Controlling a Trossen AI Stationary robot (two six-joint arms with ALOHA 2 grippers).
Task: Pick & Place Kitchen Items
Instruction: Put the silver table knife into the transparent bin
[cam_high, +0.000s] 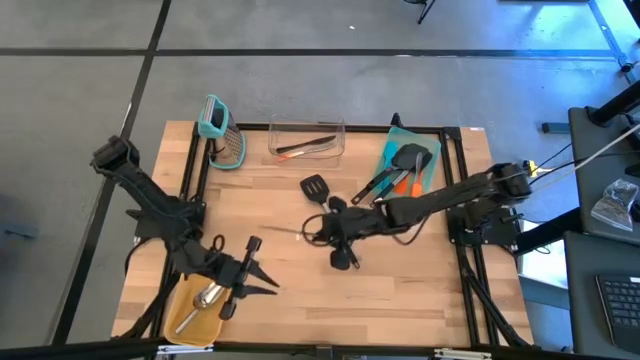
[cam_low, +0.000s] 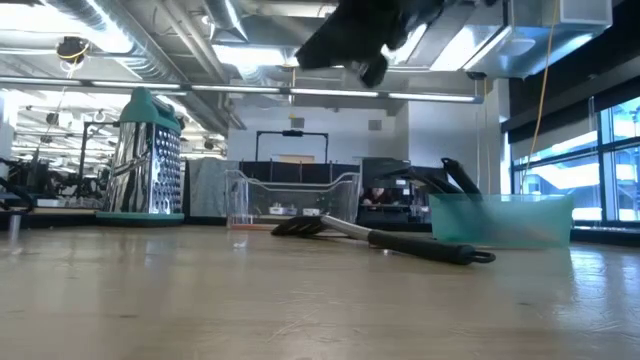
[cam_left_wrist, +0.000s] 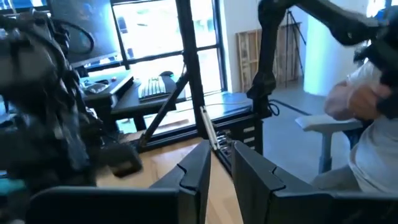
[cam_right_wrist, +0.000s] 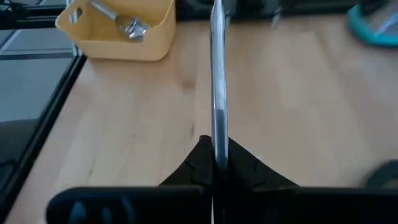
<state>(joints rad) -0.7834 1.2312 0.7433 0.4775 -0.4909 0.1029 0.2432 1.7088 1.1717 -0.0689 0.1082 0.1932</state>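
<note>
My right gripper hangs over the middle of the table, shut on a thin silver metal piece. At the near left my left gripper stands open and holds nothing; in the left wrist view its fingers point level, off the table's right edge. Beside it a silver scoop lies in a yellow bin. On the table behind my right gripper a black slotted turner lies flat. Several more utensils rest in a teal bin at the far right. My right gripper pinches one end of the metal piece between its two fingers. The fingers come from the table's right, slanting down. The piece sticks straight out ahead of the fingertips, along them, toward the table's left side, lifted clear of the table.
A clear container with a red-and-black utensil stands at the far middle, a teal-handled grater to its left. Bare wood lies between the two grippers and along the near edge. A person sits beyond the table's right side.
</note>
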